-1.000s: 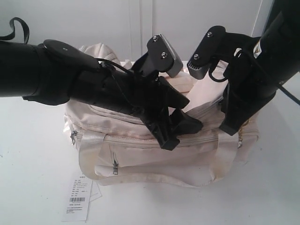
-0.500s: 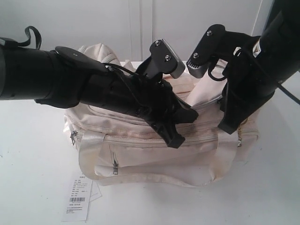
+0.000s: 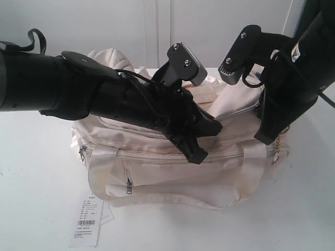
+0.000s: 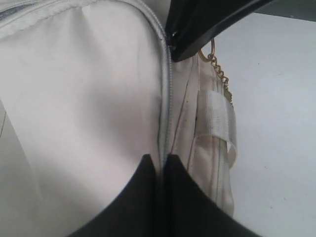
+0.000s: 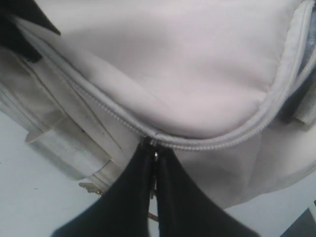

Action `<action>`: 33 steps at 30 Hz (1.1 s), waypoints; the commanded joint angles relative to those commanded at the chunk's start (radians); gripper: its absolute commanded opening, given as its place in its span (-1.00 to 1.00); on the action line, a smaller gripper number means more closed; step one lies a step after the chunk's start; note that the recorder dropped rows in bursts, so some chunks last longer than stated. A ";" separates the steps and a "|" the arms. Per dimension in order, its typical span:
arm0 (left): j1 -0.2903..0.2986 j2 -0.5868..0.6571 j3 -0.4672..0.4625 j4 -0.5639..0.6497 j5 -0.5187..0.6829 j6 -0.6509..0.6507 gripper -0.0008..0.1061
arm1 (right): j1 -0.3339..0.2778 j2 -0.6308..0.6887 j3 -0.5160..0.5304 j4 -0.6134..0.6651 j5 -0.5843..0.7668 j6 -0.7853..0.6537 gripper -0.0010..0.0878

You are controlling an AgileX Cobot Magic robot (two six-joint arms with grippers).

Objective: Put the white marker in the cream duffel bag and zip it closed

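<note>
The soft cream fabric duffel bag is set on the white worktop. The zipping step is judged to be in hand. The left pincer is closed on the bag's zip edge, and the right pincer is closed on the small metal zip pull. The slim white marker is not seen; it is likely inside. Next, the pull should be dragged along the zip while the bag is held tight.

Exterior camera faces the cream duffel bag frontally; both wrist cameras look close along its zipper.
</note>
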 joint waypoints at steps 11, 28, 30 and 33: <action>0.000 -0.017 0.000 0.000 0.000 0.000 -0.98 | -0.026 0.002 0.000 -0.082 -0.036 -0.029 -0.98; 0.000 -0.017 0.000 0.004 0.025 0.002 -0.98 | -0.069 0.004 0.000 -0.079 -0.164 -0.112 -0.98; 0.000 -0.017 0.000 0.004 0.025 0.002 -0.98 | -0.069 0.007 0.000 -0.088 -0.185 -0.114 -0.98; 0.000 -0.017 0.000 0.004 0.025 0.002 -0.98 | -0.069 0.014 0.000 -0.103 -0.202 -0.114 -0.98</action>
